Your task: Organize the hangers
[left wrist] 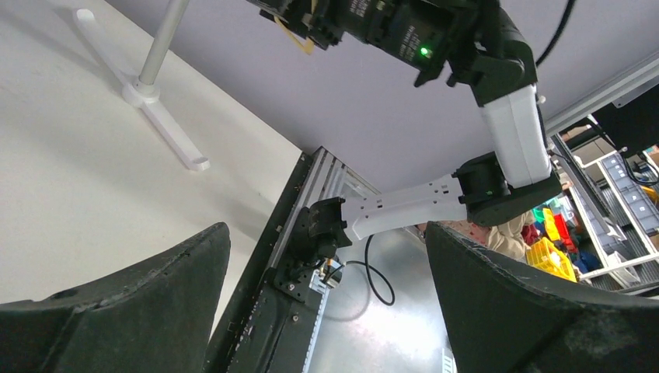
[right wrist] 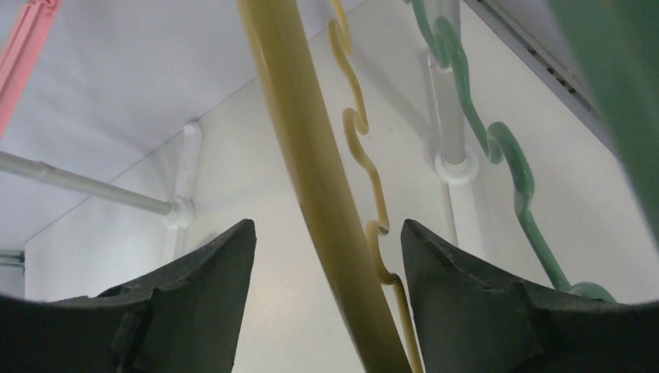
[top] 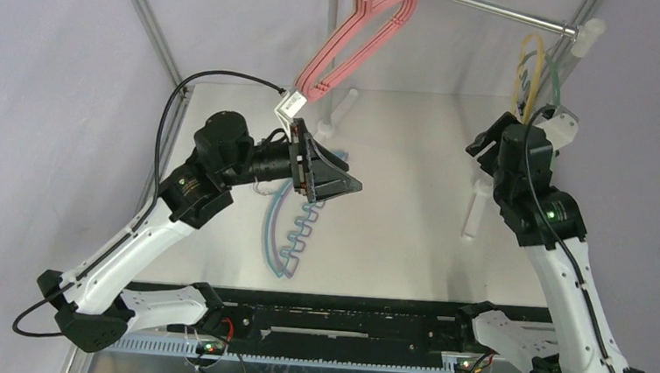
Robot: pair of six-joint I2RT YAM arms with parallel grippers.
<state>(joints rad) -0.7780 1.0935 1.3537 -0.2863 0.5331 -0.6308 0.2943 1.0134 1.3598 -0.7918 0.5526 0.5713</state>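
right pincer (right wrist: 326, 227) astride yellow hanger (right wrist: 291, 93)

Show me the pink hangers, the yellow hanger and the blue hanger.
pink hangers (top: 373, 40): top view, lower bar.
yellow hanger (right wrist: 311, 155): right wrist view, thick arc.
blue hanger (top: 267, 228): top view, outer arc.

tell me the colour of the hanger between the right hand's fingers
Yellow; the hanger shows best in the right wrist view.

Pale lilac walls (top: 35, 87) enclose a white table (top: 401, 244) under even light.
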